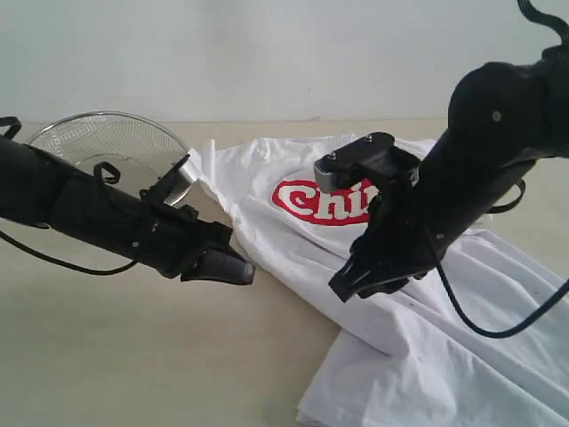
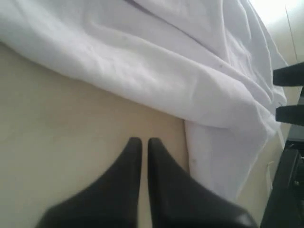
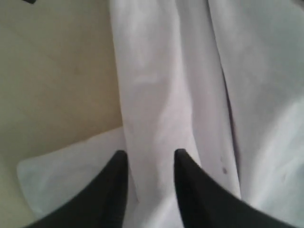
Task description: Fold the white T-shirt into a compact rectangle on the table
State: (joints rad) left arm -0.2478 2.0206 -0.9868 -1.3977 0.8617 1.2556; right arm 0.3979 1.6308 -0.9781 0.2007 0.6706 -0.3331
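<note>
White T-shirt (image 1: 418, 356) beneath parted right claw (image 3: 148, 159); closed left claw (image 2: 141, 142) beside.

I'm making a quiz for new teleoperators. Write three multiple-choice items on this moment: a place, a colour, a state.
1. The wire basket stands: A. at the near right edge B. at the far left of the exterior view, behind the left arm C. in the middle
2. The print on the white T-shirt is: A. blue B. red C. green
3. The left gripper is: A. wide open B. shut on cloth C. shut over bare table

Answers: B, the basket shows behind that arm; B, red stands out on white cloth; C, its fingers meet above bare tabletop beside the shirt.
</note>
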